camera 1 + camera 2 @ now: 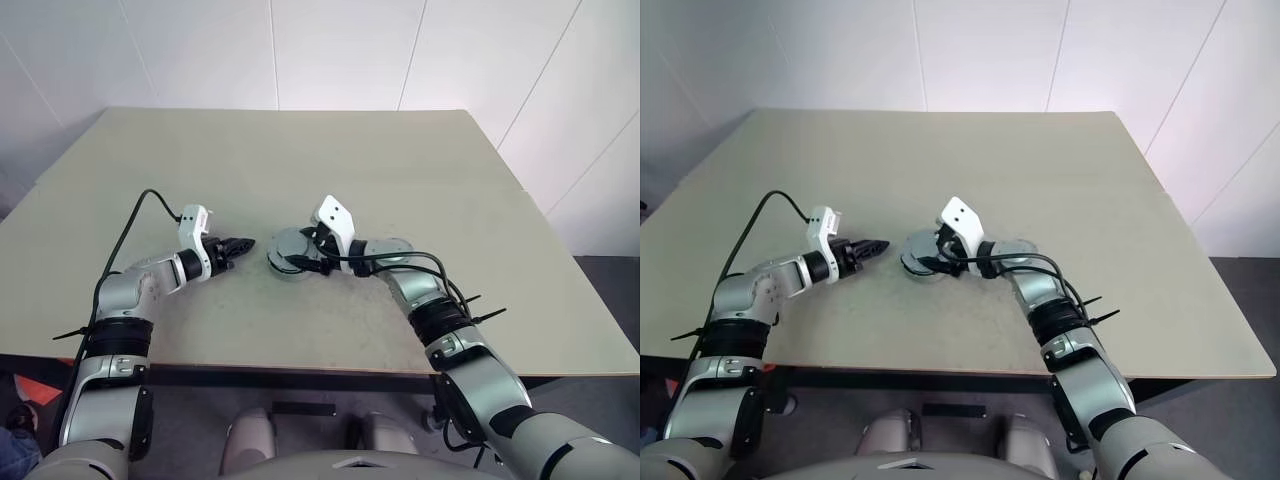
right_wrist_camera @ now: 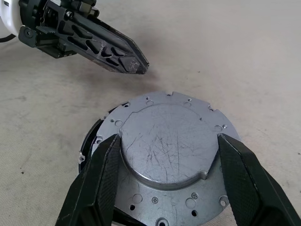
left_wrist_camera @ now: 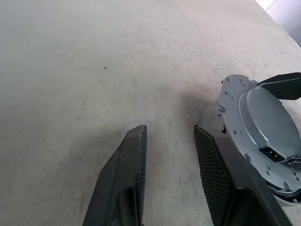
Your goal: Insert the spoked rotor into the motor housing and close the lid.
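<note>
The lid [image 2: 169, 122], a grey metal disc with a raised round centre and small holes round its rim, sits slightly tilted on the motor housing [image 2: 89, 147]. Of the housing I see just a dark edge and some of the grey side wall under the lid. My right gripper [image 2: 169, 139] straddles the raised centre, one black finger against each side. My left gripper [image 3: 169, 128] hovers just left of the stack [image 1: 285, 250], open, with nothing between its fingers and its tips pointing at the lid [image 3: 263, 127]. The spoked rotor is hidden.
The stack sits near the middle of a wide pale table [image 1: 300, 150]. Bare tabletop lies behind it and on both sides. The table's front edge [image 1: 300, 370] runs just below my forearms. White walls stand behind the table.
</note>
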Controlling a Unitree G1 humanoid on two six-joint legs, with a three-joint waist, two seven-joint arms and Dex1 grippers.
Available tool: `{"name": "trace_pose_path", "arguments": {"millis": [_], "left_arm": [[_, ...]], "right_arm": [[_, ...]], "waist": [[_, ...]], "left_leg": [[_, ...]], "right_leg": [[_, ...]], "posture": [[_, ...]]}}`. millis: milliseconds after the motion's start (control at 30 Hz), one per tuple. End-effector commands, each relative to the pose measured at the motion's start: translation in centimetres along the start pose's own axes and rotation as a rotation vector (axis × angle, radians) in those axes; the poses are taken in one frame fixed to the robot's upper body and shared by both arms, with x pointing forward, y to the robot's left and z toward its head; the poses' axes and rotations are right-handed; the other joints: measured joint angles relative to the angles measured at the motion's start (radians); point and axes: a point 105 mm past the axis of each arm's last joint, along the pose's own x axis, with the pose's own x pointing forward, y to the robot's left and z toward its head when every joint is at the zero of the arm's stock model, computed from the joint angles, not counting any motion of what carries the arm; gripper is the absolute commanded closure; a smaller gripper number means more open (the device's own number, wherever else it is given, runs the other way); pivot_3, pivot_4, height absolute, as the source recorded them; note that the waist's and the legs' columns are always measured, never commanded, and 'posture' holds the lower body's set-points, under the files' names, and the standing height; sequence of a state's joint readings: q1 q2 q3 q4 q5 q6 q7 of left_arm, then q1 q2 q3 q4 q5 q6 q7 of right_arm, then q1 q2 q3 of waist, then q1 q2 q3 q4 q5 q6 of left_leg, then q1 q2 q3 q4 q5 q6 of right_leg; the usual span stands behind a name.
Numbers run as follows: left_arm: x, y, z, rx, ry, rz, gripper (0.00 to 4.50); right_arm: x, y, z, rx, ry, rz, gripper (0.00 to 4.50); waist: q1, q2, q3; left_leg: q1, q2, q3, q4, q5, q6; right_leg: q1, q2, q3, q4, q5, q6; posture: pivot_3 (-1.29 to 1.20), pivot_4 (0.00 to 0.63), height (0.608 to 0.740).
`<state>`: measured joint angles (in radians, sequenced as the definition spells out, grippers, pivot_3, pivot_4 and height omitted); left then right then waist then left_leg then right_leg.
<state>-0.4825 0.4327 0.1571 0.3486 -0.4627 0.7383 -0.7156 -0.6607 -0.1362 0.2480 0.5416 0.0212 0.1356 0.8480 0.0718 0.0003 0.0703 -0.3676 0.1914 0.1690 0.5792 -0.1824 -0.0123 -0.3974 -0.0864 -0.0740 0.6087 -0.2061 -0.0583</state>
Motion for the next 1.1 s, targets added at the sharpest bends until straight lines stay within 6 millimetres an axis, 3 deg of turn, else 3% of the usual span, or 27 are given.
{"name": "trace_pose_path", "arguments": {"millis": [33,233,500,800,1100], "left_arm": [[-0.4,0.1,1.2,0.029,-0.037,0.002,2.76],[-0.3,0.1,1.1,0.031,-0.032,0.001,2.76],[-0.3,0.0,1.1,0.032,-0.028,-0.005,2.76],[-0.2,0.0,1.0,0.031,-0.027,-0.006,2.76],[-0.4,0.2,1.0,0.026,-0.027,0.000,2.76]], "right_arm": [[-0.3,0.1,1.9,-0.001,-0.080,0.018,1.38],[-0.8,0.4,2.5,0.034,-0.118,0.054,1.38],[-0.8,1.0,1.4,0.006,-0.073,0.069,1.38],[-1.0,0.8,2.2,-0.016,-0.100,0.057,1.38],[-0.6,2.2,1.6,-0.038,-0.058,0.103,1.38]], "waist": [[0.000,0.000,0.000],[0.000,0.000,0.000],[0.001,0.000,0.000],[0.002,0.000,0.000],[0.002,0.000,0.000]], "left_leg": [[0.000,0.000,0.000,0.000,0.000,0.000],[0.000,0.000,0.000,0.000,0.000,0.000],[0.000,0.000,0.000,0.000,0.000,0.000],[0.000,0.000,0.000,0.000,0.000,0.000],[0.000,0.000,0.000,0.000,0.000,0.000]], "right_leg": [[0.000,0.000,0.000,0.000,0.000,0.000],[0.000,0.000,0.000,0.000,0.000,0.000],[0.000,0.000,0.000,0.000,0.000,0.000],[0.000,0.000,0.000,0.000,0.000,0.000],[0.000,0.000,0.000,0.000,0.000,0.000]], "posture": [[0.00,0.000,0.740],[0.00,0.000,0.740],[0.00,0.000,0.740],[0.00,0.000,0.740],[0.00,0.000,0.740]]}}
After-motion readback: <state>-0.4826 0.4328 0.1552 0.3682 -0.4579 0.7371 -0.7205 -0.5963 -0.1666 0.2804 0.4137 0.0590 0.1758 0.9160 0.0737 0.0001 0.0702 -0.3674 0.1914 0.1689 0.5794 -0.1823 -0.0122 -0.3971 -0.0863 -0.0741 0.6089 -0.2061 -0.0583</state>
